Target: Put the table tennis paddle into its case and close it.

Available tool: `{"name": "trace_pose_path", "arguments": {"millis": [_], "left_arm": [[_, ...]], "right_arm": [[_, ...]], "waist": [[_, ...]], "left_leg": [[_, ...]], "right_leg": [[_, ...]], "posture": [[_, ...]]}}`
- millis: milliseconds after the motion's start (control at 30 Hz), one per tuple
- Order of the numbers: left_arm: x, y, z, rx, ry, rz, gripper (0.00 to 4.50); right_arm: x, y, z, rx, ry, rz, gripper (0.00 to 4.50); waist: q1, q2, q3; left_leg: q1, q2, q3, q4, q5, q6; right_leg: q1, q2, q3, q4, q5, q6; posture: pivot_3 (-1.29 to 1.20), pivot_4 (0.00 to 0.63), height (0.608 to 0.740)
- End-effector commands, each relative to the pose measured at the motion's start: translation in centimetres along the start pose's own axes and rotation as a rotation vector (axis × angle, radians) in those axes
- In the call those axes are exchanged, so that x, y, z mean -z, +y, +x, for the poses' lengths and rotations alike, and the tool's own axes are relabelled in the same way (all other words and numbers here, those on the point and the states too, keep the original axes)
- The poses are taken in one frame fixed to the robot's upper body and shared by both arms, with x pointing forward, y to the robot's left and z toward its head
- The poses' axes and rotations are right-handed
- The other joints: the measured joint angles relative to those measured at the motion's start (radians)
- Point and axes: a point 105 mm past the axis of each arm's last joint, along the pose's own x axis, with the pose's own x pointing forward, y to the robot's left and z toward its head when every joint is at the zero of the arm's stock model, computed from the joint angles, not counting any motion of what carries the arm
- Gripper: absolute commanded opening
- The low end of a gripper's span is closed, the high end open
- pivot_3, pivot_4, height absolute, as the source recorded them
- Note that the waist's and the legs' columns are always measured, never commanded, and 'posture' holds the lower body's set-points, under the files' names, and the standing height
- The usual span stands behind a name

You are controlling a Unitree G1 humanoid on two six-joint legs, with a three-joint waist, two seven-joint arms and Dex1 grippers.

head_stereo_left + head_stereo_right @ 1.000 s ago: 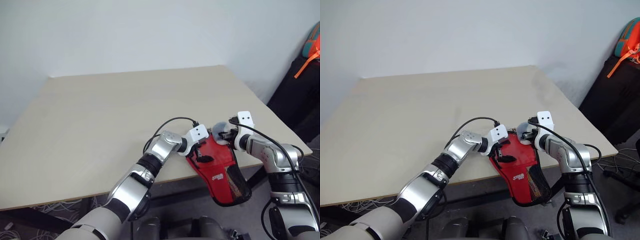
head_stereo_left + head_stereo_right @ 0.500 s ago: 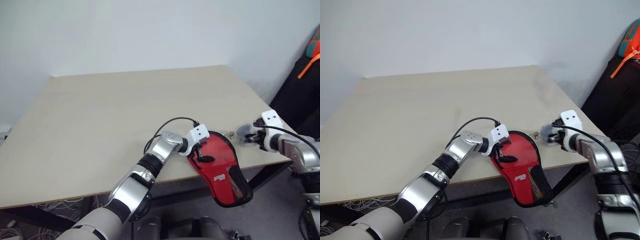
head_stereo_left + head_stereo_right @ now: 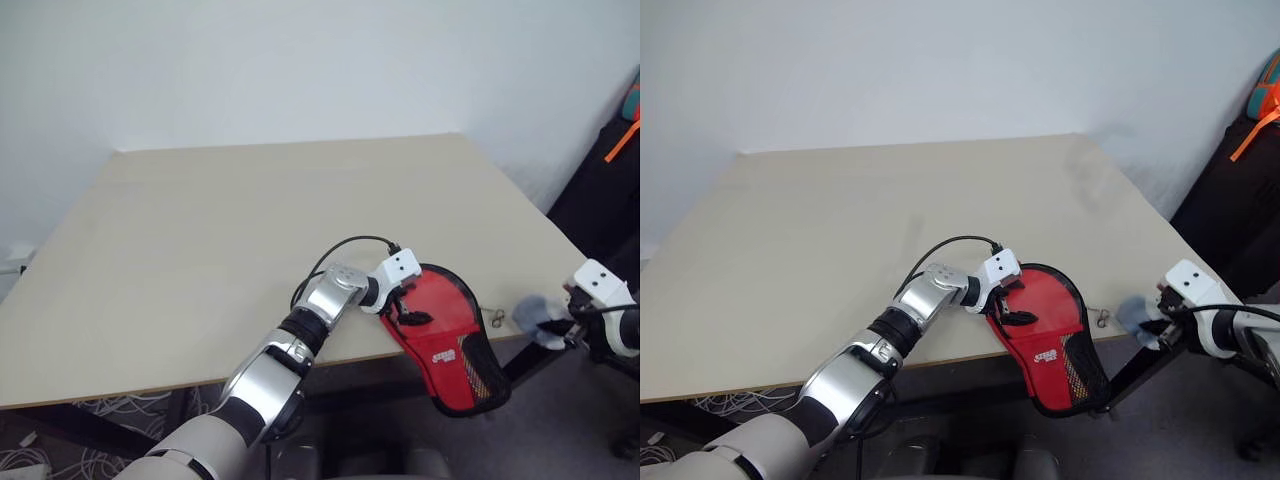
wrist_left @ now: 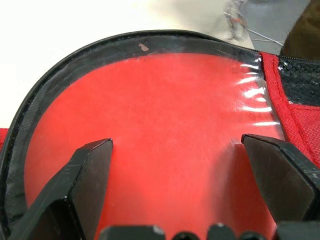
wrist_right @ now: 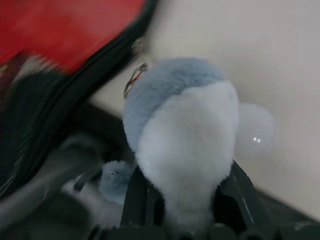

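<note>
While the case [image 3: 445, 335] lay at the near right edge of the desk [image 3: 250, 230], its narrow mesh end hung past that edge and its round end rested on the wood. The left tool [image 3: 405, 305] sat on the round end of the case, on the side farther from the desk's right corner, its two black fingers [image 4: 85, 175] spread wide and released, both pressed down on the clear panel with nothing gripped between them. Through that panel, in the left wrist view, a round red face showed inside the case, which looked like the table tennis paddle [image 4: 160, 130], though its handle could not be made out. Black piping ran round the case's rim, and a small white logo sat on the red fabric near the mesh pocket. The right tool [image 3: 555, 328] was well apart from the case, over the desk's near edge, clenched on a fluffy blue-and-white charm [image 5: 180, 130]. A small metal ring [image 3: 495, 318] lay on the desk just beside the case, between the case and the charm; the right wrist view showed such a ring at the charm's top, close to the case's black edge. Whether the zip of the case was fully drawn shut could not be told.
</note>
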Motion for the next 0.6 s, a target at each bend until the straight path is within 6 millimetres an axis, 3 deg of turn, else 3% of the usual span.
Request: {"name": "trace_pose_path", "arguments": {"millis": [33, 200, 433, 600], "left_arm": [[4.0, -0.2, 0.0, -0.008, 0.118, -0.089, 4.5], [4.2, -0.2, 0.1, -0.018, 0.118, -0.098, 4.5], [4.5, -0.2, 0.2, -0.026, 0.119, -0.103, 4.5], [4.3, -0.3, 0.5, -0.031, 0.11, -0.107, 4.5]], "right_arm": [[-0.7, 0.9, -1.5, -0.045, -0.016, -0.074, 0.37], [2.2, 2.7, -2.0, -0.146, 0.056, -0.084, 0.35], [6.7, 5.3, -3.8, -0.271, 0.204, -0.143, 0.35], [8.6, 8.0, -5.3, -0.388, 0.249, -0.15, 0.35]], "waist": [[0.0, 0.0, 0.0], [0.001, 0.002, -0.002], [0.004, 0.003, -0.002], [0.004, 0.005, -0.004]], "left_leg": [[0.0, 0.0, -0.002, 0.0, 0.0, 0.0], [-0.001, 0.003, -0.011, -0.001, -0.001, -0.001], [-0.001, 0.002, -0.013, -0.001, -0.001, -0.001], [-0.002, 0.004, -0.016, -0.002, -0.001, -0.001]], "right_leg": [[0.001, 0.0, -0.002, -0.001, 0.0, 0.0], [0.009, -0.001, -0.017, -0.014, 0.0, 0.0], [0.011, -0.001, -0.019, -0.015, 0.0, 0.0], [0.015, -0.001, -0.023, -0.018, 0.0, 0.0]], "posture": [[0.0, 0.0, 0.74], [0.0, 0.0, 0.74], [0.0, 0.0, 0.74], [0.0, 0.0, 0.74]]}}
